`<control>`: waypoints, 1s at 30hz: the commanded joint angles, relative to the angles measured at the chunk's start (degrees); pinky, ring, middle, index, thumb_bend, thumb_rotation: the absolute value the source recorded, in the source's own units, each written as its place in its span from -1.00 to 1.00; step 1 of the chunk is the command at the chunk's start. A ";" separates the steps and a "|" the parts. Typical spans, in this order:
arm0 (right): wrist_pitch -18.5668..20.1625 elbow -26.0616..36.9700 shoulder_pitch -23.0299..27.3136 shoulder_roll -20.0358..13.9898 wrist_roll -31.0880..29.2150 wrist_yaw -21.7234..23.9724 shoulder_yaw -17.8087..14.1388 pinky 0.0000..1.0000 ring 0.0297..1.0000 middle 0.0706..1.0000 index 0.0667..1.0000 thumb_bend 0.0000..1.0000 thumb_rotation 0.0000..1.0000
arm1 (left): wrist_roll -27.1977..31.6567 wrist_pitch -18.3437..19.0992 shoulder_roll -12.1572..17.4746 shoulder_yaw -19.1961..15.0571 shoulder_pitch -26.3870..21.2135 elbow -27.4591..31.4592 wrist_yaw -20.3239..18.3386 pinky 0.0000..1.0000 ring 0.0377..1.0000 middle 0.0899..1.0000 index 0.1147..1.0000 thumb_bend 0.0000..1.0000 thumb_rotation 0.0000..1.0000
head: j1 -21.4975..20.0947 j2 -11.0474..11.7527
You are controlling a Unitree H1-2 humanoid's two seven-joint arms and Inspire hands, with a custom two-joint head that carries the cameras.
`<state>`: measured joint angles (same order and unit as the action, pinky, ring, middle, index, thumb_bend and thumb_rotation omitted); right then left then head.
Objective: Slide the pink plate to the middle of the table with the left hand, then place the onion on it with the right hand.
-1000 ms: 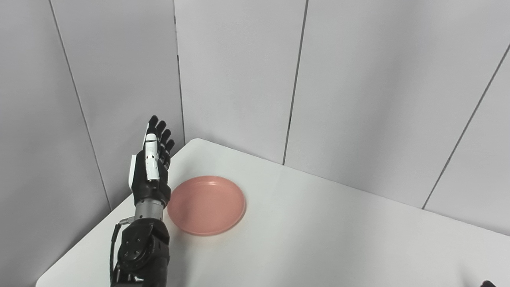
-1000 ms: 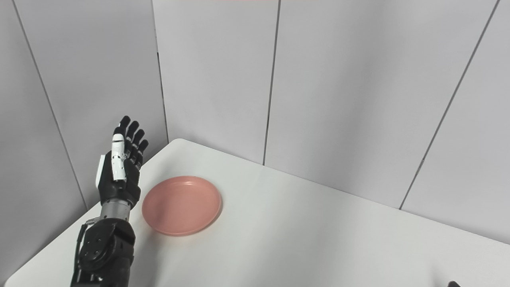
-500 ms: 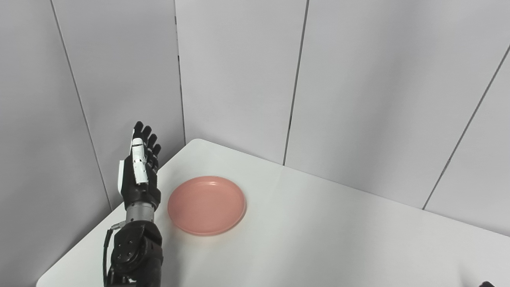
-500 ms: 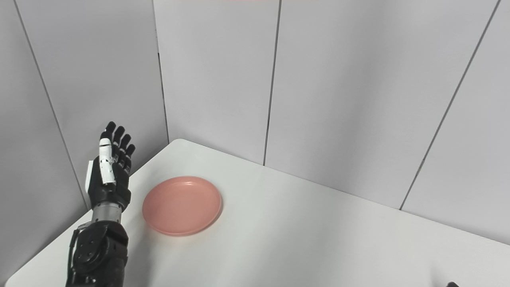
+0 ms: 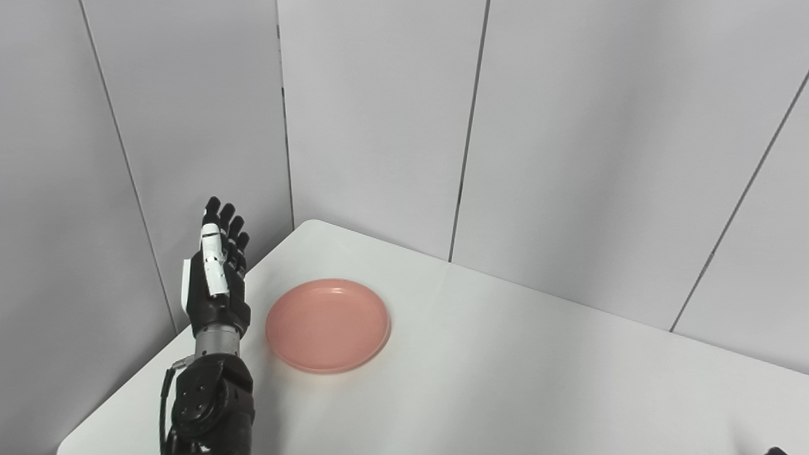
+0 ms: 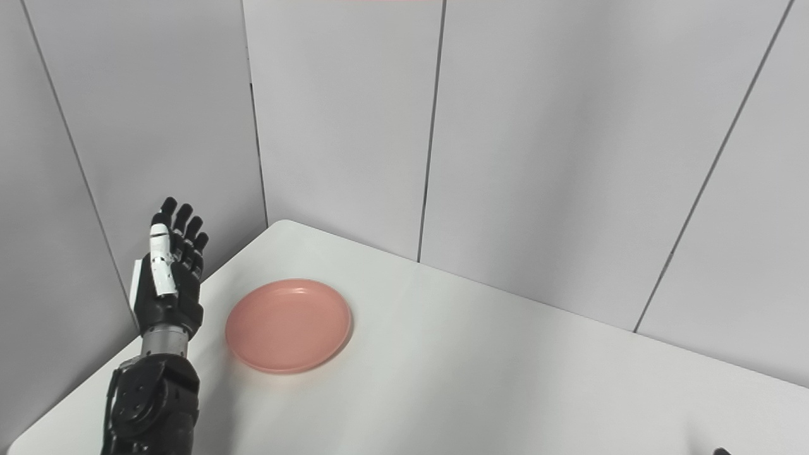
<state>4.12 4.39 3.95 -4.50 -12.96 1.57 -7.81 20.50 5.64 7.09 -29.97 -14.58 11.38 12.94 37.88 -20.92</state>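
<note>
Over the last second the left hand [image 5: 215, 278] has been drawn leftward, away from the pink plate [image 5: 327, 325], and is now held upright beside the plate's left rim without contact, fingers [image 5: 222, 218] extended and nothing grasped. The plate has not been moved; the slide is judged not yet begun. The plate is shallow, round and glossy with a raised rim, set on a smooth white table [image 5: 537, 379]. No onion is visible. Of the right hand only a dark sliver is shown; its state cannot be told.
</note>
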 commanded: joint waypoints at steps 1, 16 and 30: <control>1.81 0.02 -0.01 -0.06 -0.29 -0.31 -0.41 0.40 0.67 0.71 0.56 0.84 0.62 | 0.02 -1.48 0.36 0.46 -0.37 0.96 0.17 0.98 0.97 0.98 0.94 -0.19 1.00 | 0.08 -0.03; 1.73 -0.03 0.19 -0.39 -0.43 -0.12 -0.50 0.23 0.57 0.62 0.47 0.85 0.60 | 0.45 -2.22 0.16 0.67 0.47 -1.74 -0.13 0.99 0.98 0.98 0.94 -0.19 1.00 | 0.04 -0.44; 1.65 -0.41 0.52 -0.73 -0.73 0.14 -0.59 0.08 0.50 0.56 0.40 0.92 0.58 | 0.78 -2.13 -0.11 0.72 1.42 -2.10 -0.20 1.00 0.98 0.97 0.92 -0.20 1.00 | 0.32 -0.55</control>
<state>4.13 4.22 4.24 -4.86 -13.14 1.54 -8.02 21.20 5.43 6.17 -29.52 -12.48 8.28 12.97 38.14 -21.45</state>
